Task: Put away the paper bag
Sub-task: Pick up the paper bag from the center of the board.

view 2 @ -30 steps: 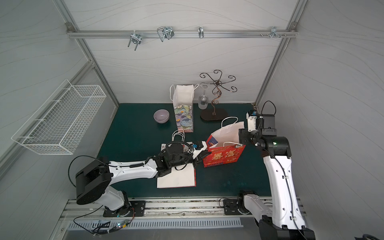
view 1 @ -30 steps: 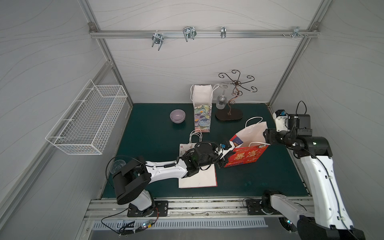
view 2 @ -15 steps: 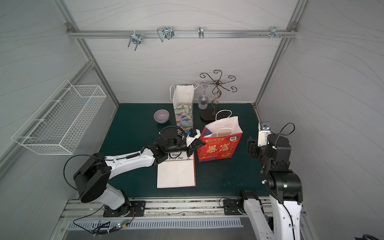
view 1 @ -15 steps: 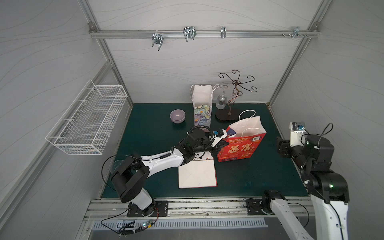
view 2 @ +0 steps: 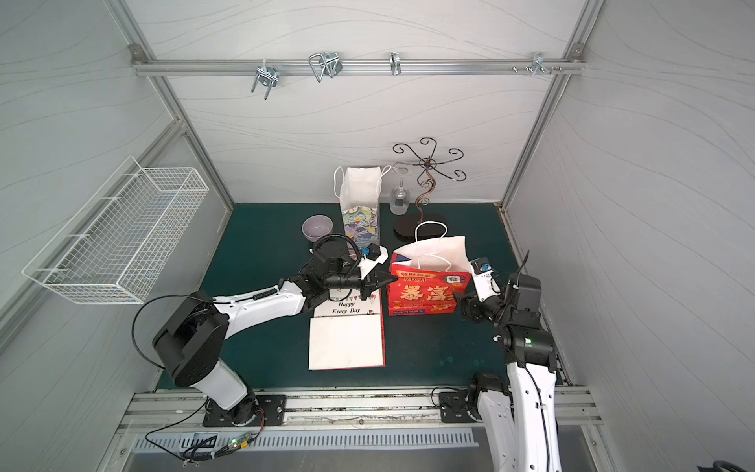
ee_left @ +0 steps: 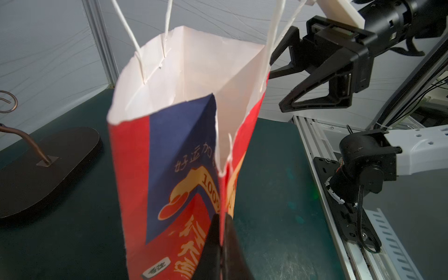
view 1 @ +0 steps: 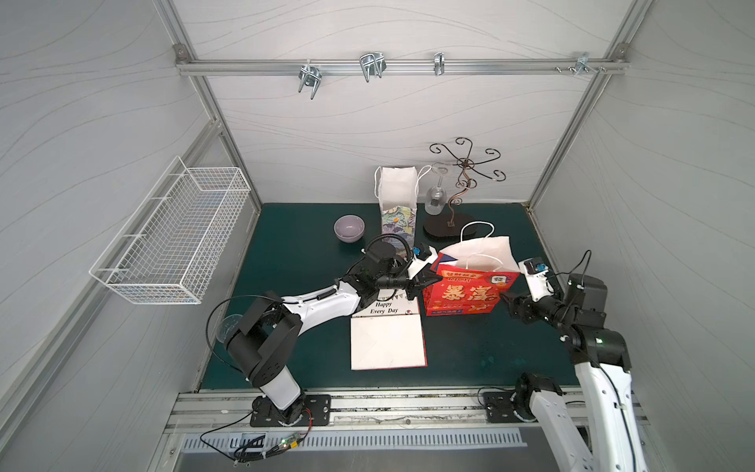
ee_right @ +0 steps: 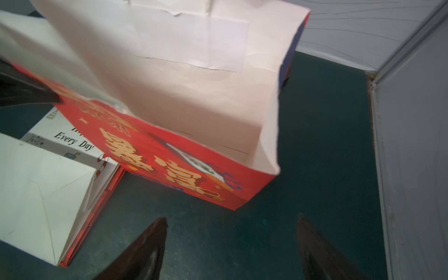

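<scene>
- Red paper bag (view 1: 465, 296): stands upright on the green desk (view 1: 294, 261), mouth open, white lining and white cord handles showing; gold characters run across its front face. It sits right of the desk's centre, in both top views.
- Left gripper (view 1: 427, 282): closed on the bag's left edge near the top; in the left wrist view the two dark fingers (ee_left: 213, 242) are pressed together over the red paper with no gap between them.
- Right gripper (view 1: 506, 300): jaws spread wide, holding nothing; it hangs just beside the bag's right end. In the right wrist view both fingertips (ee_right: 155, 232) stand apart over bare desk, short of the bag's lower corner.
- Flat folded bag (view 1: 387, 339): lies on the desk just left of the red bag, white underside up, the words "Happy Every Day" readable at its far end; the left arm reaches across above it.
- Tall patterned bag (view 1: 398, 208): upright near the back wall, well apart from the red bag.
- Purple bowl (view 1: 349, 228): on the desk, left of the tall bag.
- Scrolled metal stand (view 1: 457, 196): dark oval base behind the red bag, a wine glass (view 1: 434, 200) hanging upside down from one arm.
- Wire basket (view 1: 171, 241): fixed to the left wall.
- Metal hooks (view 1: 371, 67): on the overhead rail.
</scene>
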`<action>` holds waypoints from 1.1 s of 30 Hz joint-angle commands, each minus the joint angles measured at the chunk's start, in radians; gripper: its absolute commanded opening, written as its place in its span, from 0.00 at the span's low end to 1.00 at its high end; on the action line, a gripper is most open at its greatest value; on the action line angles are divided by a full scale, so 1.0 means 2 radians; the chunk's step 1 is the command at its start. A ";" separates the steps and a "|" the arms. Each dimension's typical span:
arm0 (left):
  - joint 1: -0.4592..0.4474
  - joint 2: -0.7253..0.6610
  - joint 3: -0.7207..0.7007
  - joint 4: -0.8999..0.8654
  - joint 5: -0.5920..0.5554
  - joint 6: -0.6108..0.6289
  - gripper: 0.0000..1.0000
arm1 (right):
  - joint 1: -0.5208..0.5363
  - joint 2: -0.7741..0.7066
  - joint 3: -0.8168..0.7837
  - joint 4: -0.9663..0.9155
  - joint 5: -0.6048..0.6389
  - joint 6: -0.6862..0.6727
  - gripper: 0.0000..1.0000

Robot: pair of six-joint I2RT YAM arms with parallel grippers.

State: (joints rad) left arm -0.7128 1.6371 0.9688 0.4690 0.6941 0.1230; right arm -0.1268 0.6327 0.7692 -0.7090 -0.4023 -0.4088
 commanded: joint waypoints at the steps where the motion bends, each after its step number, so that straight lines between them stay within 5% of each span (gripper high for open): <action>1: 0.005 0.014 0.020 0.009 0.017 0.004 0.00 | -0.014 0.005 -0.015 0.057 -0.100 -0.053 0.85; 18: 0.005 0.029 0.030 0.029 -0.002 -0.003 0.00 | -0.038 0.075 0.013 0.053 -0.220 -0.191 0.74; 33: 0.006 -0.016 0.070 0.003 0.020 -0.005 0.00 | -0.011 0.026 0.060 -0.050 -0.198 -0.218 0.69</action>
State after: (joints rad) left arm -0.7029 1.6737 1.0542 0.4660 0.6975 0.0925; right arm -0.1684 0.7116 0.8520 -0.7059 -0.7914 -0.8242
